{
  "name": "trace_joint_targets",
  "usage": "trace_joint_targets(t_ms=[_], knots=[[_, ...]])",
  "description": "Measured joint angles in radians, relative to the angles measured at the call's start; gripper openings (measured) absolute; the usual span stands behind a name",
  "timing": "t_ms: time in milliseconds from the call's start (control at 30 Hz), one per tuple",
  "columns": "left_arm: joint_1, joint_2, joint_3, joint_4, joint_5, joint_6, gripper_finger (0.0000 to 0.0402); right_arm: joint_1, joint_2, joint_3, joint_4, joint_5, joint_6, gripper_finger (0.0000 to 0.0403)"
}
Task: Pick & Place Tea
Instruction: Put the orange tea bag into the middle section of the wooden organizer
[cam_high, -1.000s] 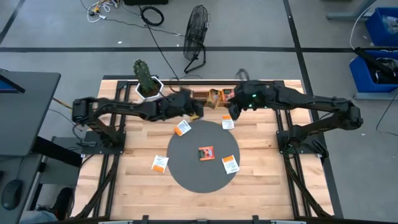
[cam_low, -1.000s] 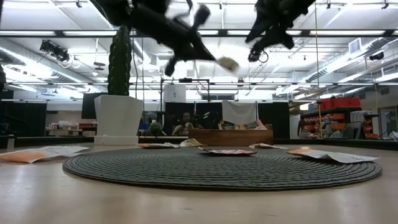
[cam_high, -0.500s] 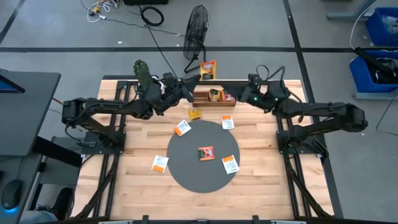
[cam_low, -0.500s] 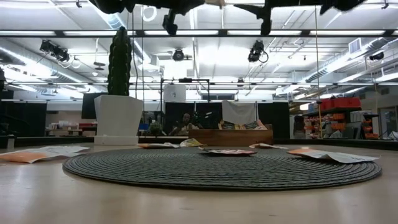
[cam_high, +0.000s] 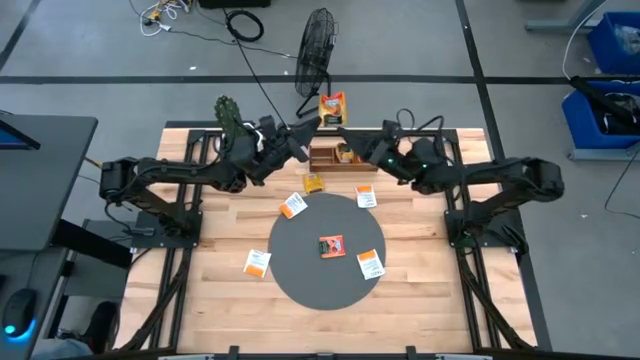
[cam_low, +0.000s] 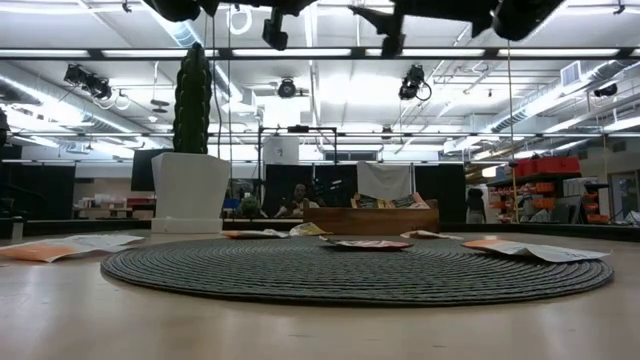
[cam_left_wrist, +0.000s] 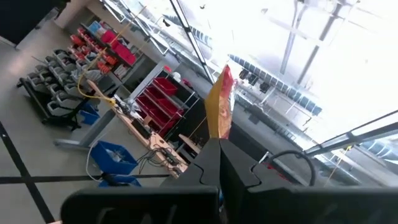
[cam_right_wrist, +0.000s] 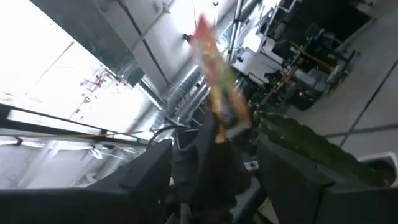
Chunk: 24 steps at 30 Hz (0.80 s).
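My left gripper (cam_high: 312, 125) is raised high over the table's far edge, shut on one orange tea sachet (cam_high: 333, 108). The left wrist view shows that sachet (cam_left_wrist: 219, 112) edge-on past the fingertips. My right gripper (cam_high: 350, 140) is open and points at the left gripper from the right. In the right wrist view its fingers (cam_right_wrist: 149, 171) stand on either side of the left gripper and the sachet (cam_right_wrist: 210, 68). Several sachets lie flat on the table and on the round dark mat (cam_high: 300, 280), one at the mat's middle (cam_high: 331, 245). More sit in the wooden tray (cam_high: 345, 157). My left gripper pinches the sachet's lower edge (cam_left_wrist: 217, 138) between its two fingers. The fingers point up and slant toward the far edge. The sachet stands out beyond the fingertips, lifted clear of the table and everything on it.
A cactus in a white pot (cam_high: 232, 128) stands at the far left of the table, close behind the left arm. A black fan (cam_high: 315, 55) stands on the floor beyond the far edge. Loose sachets (cam_high: 293, 205), (cam_high: 366, 198), (cam_high: 257, 263) ring the mat.
Both grippers rose from well above the tray to high above the table. The left gripper tipped upward and carried its sachet up toward the far edge. The right gripper swung up, then moved toward the table's left, nearing the held sachet.
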Motion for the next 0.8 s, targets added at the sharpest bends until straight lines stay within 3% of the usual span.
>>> trace_joint_targets(t_ms=[300, 800], knots=[[0.000, 0.000, -0.001, 0.063, -0.004, 0.031, 0.0000, 0.030, 0.119, 0.066, 0.181, 0.106, -0.020, 0.0209], [-0.001, 0.000, -0.001, 0.058, 0.020, 0.016, 0.0000, 0.029, 0.120, 0.066, 0.183, 0.141, -0.021, 0.0146]])
